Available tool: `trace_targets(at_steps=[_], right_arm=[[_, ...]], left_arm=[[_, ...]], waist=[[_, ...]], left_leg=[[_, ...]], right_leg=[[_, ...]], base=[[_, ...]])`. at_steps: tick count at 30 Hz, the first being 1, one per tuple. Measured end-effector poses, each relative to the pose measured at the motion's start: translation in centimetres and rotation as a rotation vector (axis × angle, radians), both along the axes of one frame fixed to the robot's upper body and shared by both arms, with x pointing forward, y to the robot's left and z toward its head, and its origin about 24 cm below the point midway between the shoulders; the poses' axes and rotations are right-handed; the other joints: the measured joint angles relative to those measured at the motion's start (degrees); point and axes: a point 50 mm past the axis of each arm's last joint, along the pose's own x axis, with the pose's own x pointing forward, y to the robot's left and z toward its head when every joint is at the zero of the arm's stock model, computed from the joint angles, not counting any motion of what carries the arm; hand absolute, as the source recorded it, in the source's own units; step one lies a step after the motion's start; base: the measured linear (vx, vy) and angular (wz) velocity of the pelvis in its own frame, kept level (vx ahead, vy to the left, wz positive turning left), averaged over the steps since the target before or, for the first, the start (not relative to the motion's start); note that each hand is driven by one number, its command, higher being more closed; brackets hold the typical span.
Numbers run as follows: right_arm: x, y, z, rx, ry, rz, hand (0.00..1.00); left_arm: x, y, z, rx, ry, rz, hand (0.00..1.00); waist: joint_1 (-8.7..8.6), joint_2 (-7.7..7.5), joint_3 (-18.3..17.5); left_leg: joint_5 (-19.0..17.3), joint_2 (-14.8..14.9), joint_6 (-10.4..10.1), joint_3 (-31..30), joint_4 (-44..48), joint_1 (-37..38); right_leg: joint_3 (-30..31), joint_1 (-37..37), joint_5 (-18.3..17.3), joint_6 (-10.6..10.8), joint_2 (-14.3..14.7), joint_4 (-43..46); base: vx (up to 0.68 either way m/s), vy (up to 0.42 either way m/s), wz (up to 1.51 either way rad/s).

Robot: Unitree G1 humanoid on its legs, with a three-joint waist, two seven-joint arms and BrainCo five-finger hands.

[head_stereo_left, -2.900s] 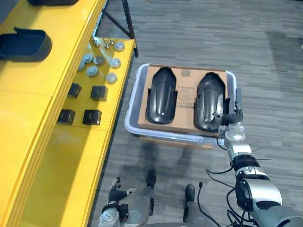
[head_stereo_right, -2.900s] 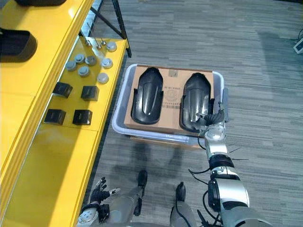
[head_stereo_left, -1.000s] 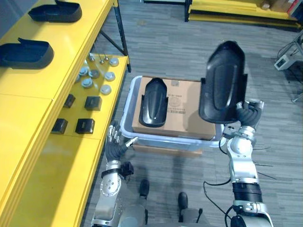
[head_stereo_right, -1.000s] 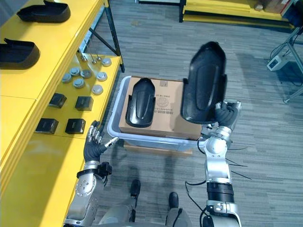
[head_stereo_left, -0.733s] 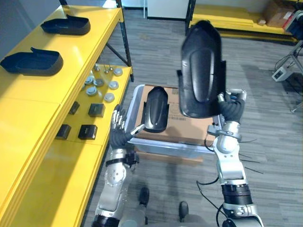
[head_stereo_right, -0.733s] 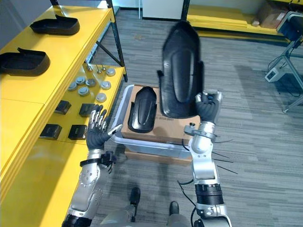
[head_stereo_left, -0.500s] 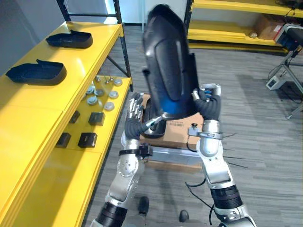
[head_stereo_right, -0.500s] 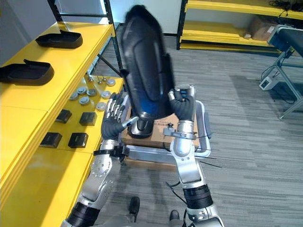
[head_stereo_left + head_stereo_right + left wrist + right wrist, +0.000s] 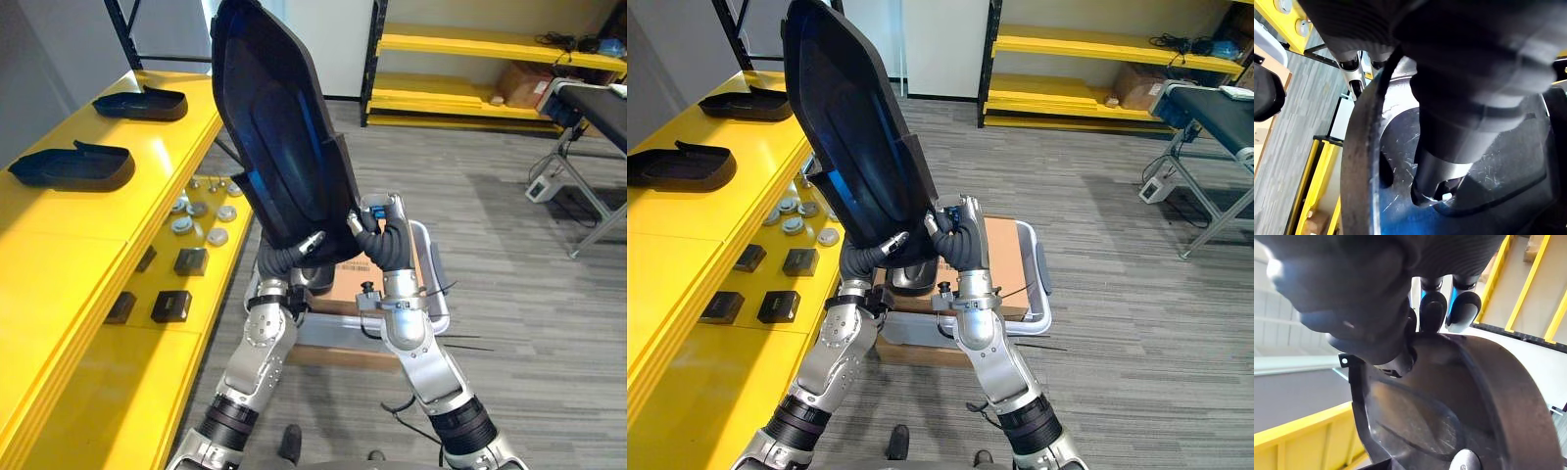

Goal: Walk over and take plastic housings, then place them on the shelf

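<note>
A large black plastic housing (image 9: 279,137) stands raised in front of me, its hollow side toward me and its top leaning toward the yellow shelf (image 9: 59,245). My right hand (image 9: 384,243) is curled round its lower edge. My left hand (image 9: 286,258) grips that same edge from the other side. In the left wrist view the thumb (image 9: 1444,161) presses inside the shell (image 9: 1498,161), with the rim between it and the fingers. The right wrist view has the fingers (image 9: 1432,308) over the rim (image 9: 1488,382). A second housing (image 9: 906,277) lies on the cardboard box (image 9: 1004,255), mostly hidden.
Two more black housings (image 9: 69,166) (image 9: 142,101) lie on the shelf's top level. Small black boxes (image 9: 171,305) and round silver parts (image 9: 201,208) sit on its lower level. The grey bin (image 9: 1040,284) stands on the floor ahead. Yellow racks (image 9: 490,44) line the far wall.
The housing has risen and tipped toward the shelf. My left hand has come up and closed on its lower edge. The camera has tilted up.
</note>
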Motion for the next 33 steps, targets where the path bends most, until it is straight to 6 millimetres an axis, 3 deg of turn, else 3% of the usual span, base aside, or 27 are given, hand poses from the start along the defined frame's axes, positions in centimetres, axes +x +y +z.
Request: trace_targets(at_steps=[4, 8, 11, 13, 15, 17, 21, 23, 26, 28, 29, 30, 31, 33], right_arm=[[-0.3, -0.3, -1.7, -0.007, 0.096, 0.048, 0.0], [-0.2, -0.7, -1.1, 0.057, 0.093, 0.081, 0.0], [0.3, -2.0, 0.8, 0.105, 0.015, 0.051, 0.0], [0.5, -3.6, 2.6, 0.162, -0.063, 0.007, 0.0], [0.4, -6.4, 5.0, 0.25, -0.173, -0.07, 0.0], [0.0, -8.6, 6.0, 0.322, -0.237, -0.137, 0.0], [-0.9, -13.5, 6.4, 0.452, -0.31, -0.297, 0.0], [-2.1, -16.5, 5.6, 0.521, -0.325, -0.41, 0.0], [-2.9, -19.7, 2.8, 0.576, -0.244, -0.553, 0.0], [-3.3, -21.9, -1.2, 0.604, -0.086, -0.693, 0.0], [-3.6, -22.7, -3.4, 0.615, 0.012, -0.749, 0.0], [-4.4, -23.8, -6.9, 0.627, 0.163, -0.832, 0.0], [-5.0, -24.2, -8.7, 0.639, 0.241, -0.874, 0.0], [-8.3, -25.1, -15.9, 0.68, 0.581, -1.011, 0.0]], left_arm=[[0.2, 1.1, 0.1, 0.016, 0.002, 0.047, 1.0], [0.3, 1.4, 0.1, 0.098, -0.008, 0.079, 1.0], [-0.1, 1.5, -0.3, 0.16, -0.009, 0.102, 1.0], [-0.7, 1.6, -1.1, 0.197, 0.014, 0.113, 1.0], [-1.7, 1.8, -2.6, 0.226, 0.071, 0.129, 1.0], [-2.3, 2.5, -3.4, 0.244, 0.109, 0.158, 1.0], [-3.4, 3.9, -3.9, 0.241, 0.133, 0.225, 1.0], [-4.0, 4.8, -3.5, 0.232, 0.121, 0.267, 1.0], [-4.8, 5.9, -3.5, 0.224, 0.128, 0.317, 1.0], [-5.5, 6.7, -3.6, 0.217, 0.137, 0.357, 1.0], [-5.8, 6.9, -3.6, 0.214, 0.14, 0.368, 1.0], [-6.2, 7.1, -3.7, 0.213, 0.139, 0.376, 1.0], [-6.3, 7.1, -3.8, 0.213, 0.14, 0.376, 1.0], [-6.9, 7.2, -3.7, 0.213, 0.137, 0.365, 1.0]], waist=[[0.02, 0.08, -0.42], [0.06, 0.07, -1.21], [0.15, 0.06, -1.26], [0.17, 0.06, -1.26], [0.07, 0.07, -1.26], [-0.01, 0.08, -1.26], [-0.07, 0.11, -1.28], [-0.05, 0.27, -1.38], [-0.33, 0.9, -2.09], [-0.81, 1.45, -2.5], [-1.08, 1.65, -2.63], [-1.34, 1.95, -2.83], [-1.33, 2.11, -2.91], [-1.28, 2.51, -3.16]], left_leg=[[0.0, -0.04, 0.0, -0.01, 0.0, 0.02], [0.01, -0.04, 0.0, -0.02, 0.0, 0.14], [0.01, -0.03, -0.01, -0.02, 0.0, 0.53], [0.0, -0.03, 0.0, -0.03, 0.0, 0.58], [-0.15, -0.03, 0.2, 0.0, -0.01, 0.79], [-0.16, -0.03, 0.22, 0.0, -0.01, 0.92], [-0.18, -0.09, 0.23, -0.09, -0.01, 1.18], [-0.19, -0.14, 0.24, -0.15, -0.01, 1.15], [-0.26, -0.21, 0.34, -0.14, -0.02, 1.12], [-0.28, -0.2, 0.35, -0.19, -0.02, 1.09], [-0.28, -0.17, 0.35, -0.31, -0.02, 1.03], [-0.29, -0.16, 0.34, -0.53, -0.02, 0.96], [-0.29, -0.17, 0.34, -0.55, -0.02, 0.91], [-0.68, -0.08, -0.17, -0.73, -0.01, 0.72]], right_leg=[[0.07, 0.03, 0.0, 0.0, -0.01, 0.02], [0.09, 0.1, 0.0, -0.01, -0.01, 0.21], [0.18, 0.28, -0.01, 0.01, -0.01, 0.6], [0.18, 0.33, -0.05, 0.06, -0.02, 0.65], [0.22, 0.5, -0.08, 0.11, -0.02, 0.64], [0.21, 0.63, -0.13, 0.19, -0.02, 0.62], [0.13, 1.01, -0.18, 0.25, -0.06, 0.46], [0.11, 1.01, -0.2, 0.28, -0.1, 0.43], [0.12, 1.0, -0.23, 0.32, -0.19, 0.34], [0.07, 1.0, -0.25, 0.35, -0.19, 0.27], [0.01, 1.0, -0.26, 0.36, -0.16, 0.19], [-0.06, 1.02, -0.27, 0.38, -0.13, 0.08], [-0.11, 1.02, -0.28, 0.39, -0.13, 0.05], [0.01, 1.02, -0.26, 0.38, -0.13, -0.35]], base=[[0.0, 0.0, 0.0], [0.0, 0.0, 0.0], [0.0, 0.0, 0.0], [0.0, 0.0, 0.0], [0.0, 0.0, 0.0], [0.0, 0.0, 0.0], [0.0, 0.0, 0.0], [0.0, 0.0, 0.0], [0.0, 0.0, 0.0], [0.0, 0.0, 0.0], [0.0, 0.0, 0.0], [0.0, 0.0, 0.03], [0.0, 0.0, 0.0], [0.0, 0.0, 0.0]])
